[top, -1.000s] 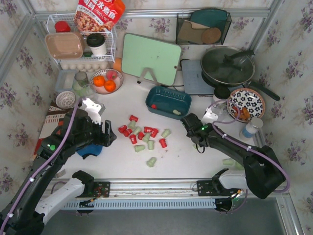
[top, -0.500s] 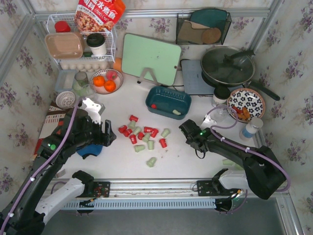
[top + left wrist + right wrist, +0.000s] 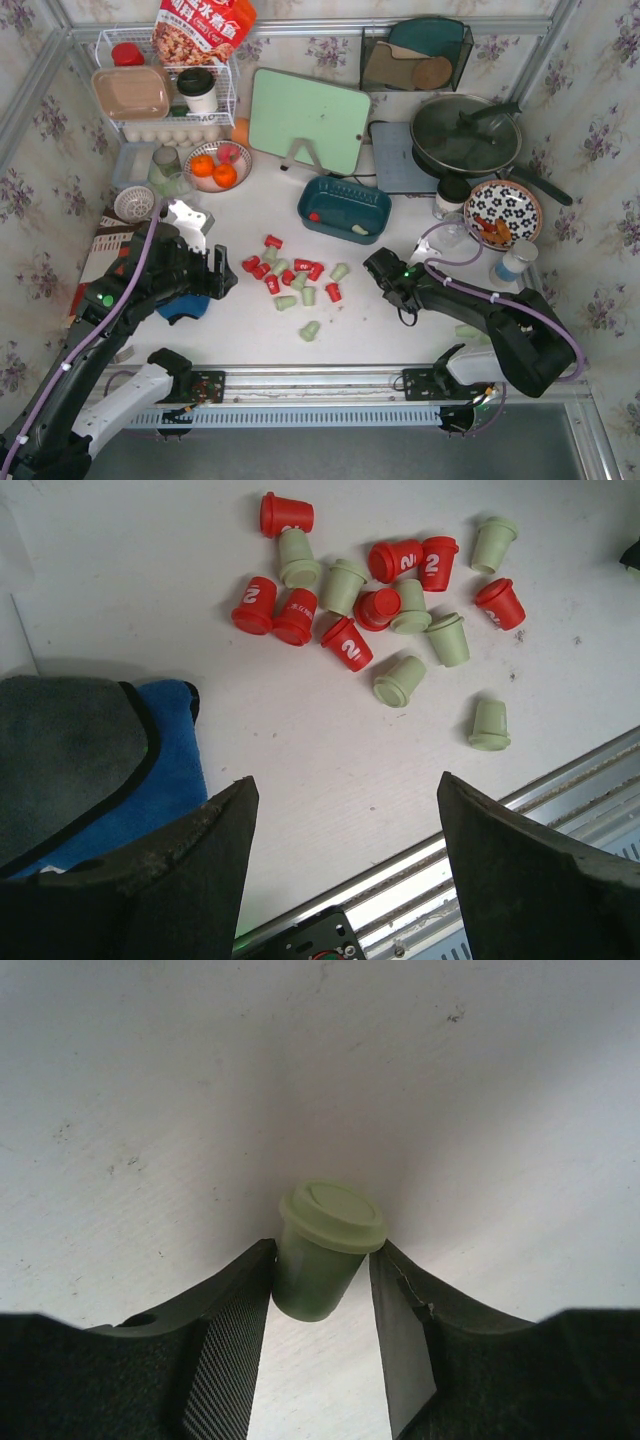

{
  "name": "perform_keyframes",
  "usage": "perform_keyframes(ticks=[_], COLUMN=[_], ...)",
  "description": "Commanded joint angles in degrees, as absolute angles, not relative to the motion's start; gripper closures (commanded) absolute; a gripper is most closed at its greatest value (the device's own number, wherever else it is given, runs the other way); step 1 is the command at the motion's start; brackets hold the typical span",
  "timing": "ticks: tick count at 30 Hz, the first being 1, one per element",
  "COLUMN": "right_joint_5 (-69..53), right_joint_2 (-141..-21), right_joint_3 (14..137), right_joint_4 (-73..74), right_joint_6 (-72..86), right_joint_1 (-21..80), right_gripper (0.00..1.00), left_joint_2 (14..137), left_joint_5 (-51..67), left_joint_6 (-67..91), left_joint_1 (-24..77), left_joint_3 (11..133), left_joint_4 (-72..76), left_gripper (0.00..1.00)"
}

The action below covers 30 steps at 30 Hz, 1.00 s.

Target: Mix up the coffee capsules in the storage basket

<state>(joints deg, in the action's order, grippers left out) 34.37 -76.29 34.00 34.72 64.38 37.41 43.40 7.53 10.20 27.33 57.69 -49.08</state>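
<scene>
on the white table (image 3: 240,320), a wire rack (image 3: 228,100) stands at 10 o'clock with a bowl of oranges (image 3: 217,165) just beside it. a green cutting board (image 3: 305,120) leans at 12. a mesh holder (image 3: 415,55) is at 1, a lidded pan (image 3: 465,135) at 2, a floral plate (image 3: 502,212) at 3 and a blue cloth (image 3: 165,780) at 8.

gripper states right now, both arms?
Left gripper: open, holding nothing.
Right gripper: closing on a pale green capsule.
</scene>
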Motion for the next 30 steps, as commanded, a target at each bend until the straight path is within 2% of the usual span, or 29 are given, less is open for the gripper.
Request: perform_keyframes(ticks=[1, 4, 6, 9, 15, 22, 30], right_joint_5=[35.41, 35.55, 35.30, 34.89, 32.29, 24.97, 31.94], right_joint_2=[-76.63, -76.43, -75.98, -75.06, -72.85, -69.02, -79.77], right_joint_3=[33.99, 34.10, 33.98, 34.00, 36.29, 39.42, 47.77], right_joint_4=[34.94, 34.83, 33.88, 31.53, 24.31, 5.30, -13.06], right_joint_6=[65.60, 64.94, 63.17, 59.02, 46.23, 26.89, 13.31], right_joint_1=[37.44, 37.52, 37.48, 37.53, 37.54, 37.53, 37.24], right_gripper=[0.51, 0.59, 0.71, 0.81, 0.82, 0.82, 0.83], left_joint_2=[43.33, 43.33, 43.31, 43.33, 43.56, 44.17, 44.50], left_joint_5=[7.82, 7.82, 7.82, 7.82, 7.89, 7.83, 7.38], left_joint_6=[10.20, 10.19, 10.20, 10.19, 10.27, 10.28, 10.28], left_joint_1=[27.25, 27.25, 27.25, 27.25, 27.25, 27.25, 27.24], left_joint_3=[57.48, 57.48, 57.48, 57.48, 57.39, 57.39, 57.35], left_joint_4=[-47.79, -47.81, -47.79, -47.77, -47.73, -47.72, -47.79], left_gripper=[0.25, 0.25, 0.25, 0.25, 0.25, 0.25, 0.25])
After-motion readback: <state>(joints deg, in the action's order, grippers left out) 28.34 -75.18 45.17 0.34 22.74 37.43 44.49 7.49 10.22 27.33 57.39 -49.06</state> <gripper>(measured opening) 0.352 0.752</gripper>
